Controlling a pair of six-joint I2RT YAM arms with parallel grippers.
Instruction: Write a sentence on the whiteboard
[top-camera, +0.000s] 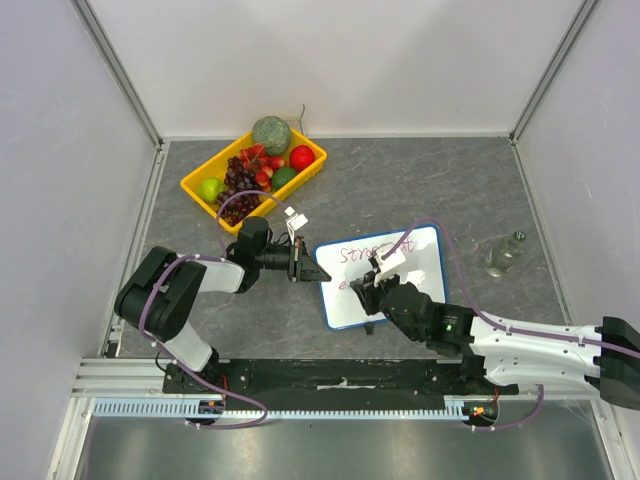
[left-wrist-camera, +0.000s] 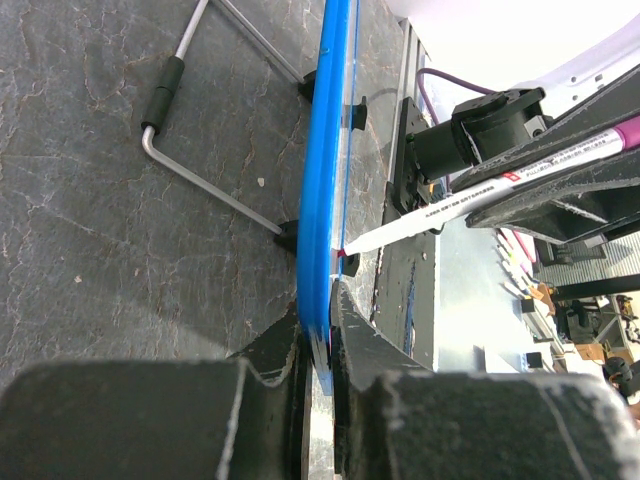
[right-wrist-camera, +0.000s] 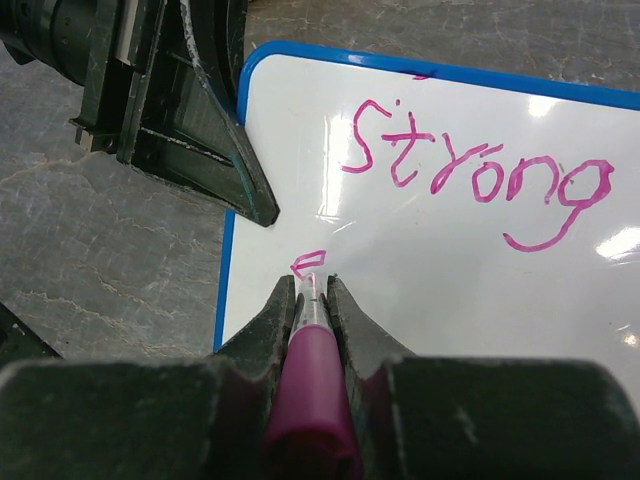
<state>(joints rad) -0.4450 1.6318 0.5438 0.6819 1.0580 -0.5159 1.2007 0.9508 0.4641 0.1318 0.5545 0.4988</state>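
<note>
- The whiteboard (top-camera: 420, 280) sits near the middle of the surface, a little toward the near edge and the right side. It is turned so that its edges run at a slant to the surface's edges.
- The left arm (top-camera: 185, 290) reaches across from the near left corner. The left jaws are closed on the board's blue rim (left-wrist-camera: 325, 180) at its left edge, one finger on each face.
- The left wrist view shows the board edge-on. A bent wire stand (left-wrist-camera: 200, 130) with a black sleeve sits against the board's back, over the grey stone-patterned surface.
- The right arm (top-camera: 520, 340) comes in from the near right corner and lies over the board's near part. The right jaws are clamped around a marker (right-wrist-camera: 305, 400) with a white barrel and a pink end.
- The marker's tip touches the white face close to the left jaws, at the board's left side.
- The sentence (right-wrist-camera: 470, 170) so far reads "Strong" in pink-red along the top line. Below it, at the marker tip, stands a single small "e" (right-wrist-camera: 308, 262).
- A yellow tray (top-camera: 203, 207) sits toward the far left corner. It holds dark grapes (top-camera: 240, 190), a red apple (top-camera: 302, 157), a green round fruit (top-camera: 210, 188) and a grey-green melon (top-camera: 270, 133).
- A clear bottle (top-camera: 503, 255) stands near the right edge, well apart from the board.
</note>
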